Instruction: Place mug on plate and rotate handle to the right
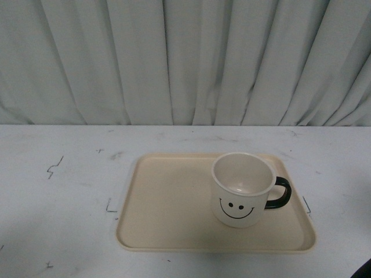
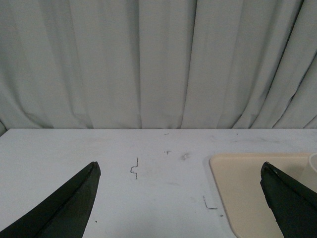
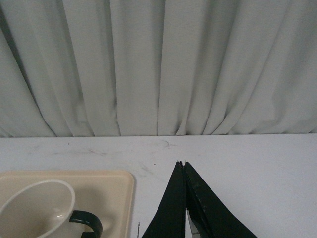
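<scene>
The cream mug (image 1: 242, 188) with a black smiley face stands upright on the right half of the beige plate (image 1: 168, 202). Its black handle (image 1: 278, 193) points right. Of my arms, only the right gripper's tip shows in the front view. In the left wrist view my left gripper (image 2: 181, 171) is open over bare table, with the plate's corner (image 2: 247, 188) beside its right finger (image 2: 290, 198). In the right wrist view my right gripper (image 3: 184, 163) is shut on nothing, to the right of the plate (image 3: 109, 186), and the mug (image 3: 34, 208) and handle (image 3: 86, 220) sit at the frame's lower left.
A white table (image 1: 58, 197) with small dark scuff marks (image 1: 55, 167) carries the plate. A pale pleated curtain (image 1: 185, 58) hangs behind the table's far edge. My right gripper's tip shows at the front view's lower right corner.
</scene>
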Action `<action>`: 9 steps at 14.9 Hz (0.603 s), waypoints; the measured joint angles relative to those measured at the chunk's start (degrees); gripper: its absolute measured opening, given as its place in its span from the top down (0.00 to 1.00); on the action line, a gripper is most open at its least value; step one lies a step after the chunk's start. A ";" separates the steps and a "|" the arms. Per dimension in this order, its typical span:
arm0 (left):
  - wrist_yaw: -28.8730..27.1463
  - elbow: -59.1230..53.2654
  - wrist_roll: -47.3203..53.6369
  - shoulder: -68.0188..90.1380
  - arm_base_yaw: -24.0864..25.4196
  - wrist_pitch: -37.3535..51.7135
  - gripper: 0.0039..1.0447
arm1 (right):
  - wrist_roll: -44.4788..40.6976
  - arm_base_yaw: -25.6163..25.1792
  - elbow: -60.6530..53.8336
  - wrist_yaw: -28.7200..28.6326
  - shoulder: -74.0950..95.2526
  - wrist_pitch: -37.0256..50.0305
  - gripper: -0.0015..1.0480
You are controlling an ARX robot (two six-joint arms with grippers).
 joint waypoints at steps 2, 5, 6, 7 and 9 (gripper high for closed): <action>0.00 0.00 0.00 0.00 0.00 -0.02 0.06 | 0.04 -3.41 -3.34 -1.97 -2.64 3.58 0.98; 0.00 0.00 0.00 0.00 0.00 0.00 0.06 | 0.04 -2.99 -7.30 -2.62 -12.15 -3.74 0.98; 0.00 0.00 0.00 0.00 0.00 0.00 0.06 | 0.04 -2.99 -7.78 -2.62 -15.37 -6.21 0.98; 0.00 0.00 0.00 0.00 0.00 0.00 0.06 | 0.04 -2.99 -8.68 -2.62 -18.23 -9.14 0.98; 0.00 0.00 0.00 0.00 0.00 0.00 0.06 | 0.04 -2.99 -9.62 -2.64 -24.30 -14.03 0.98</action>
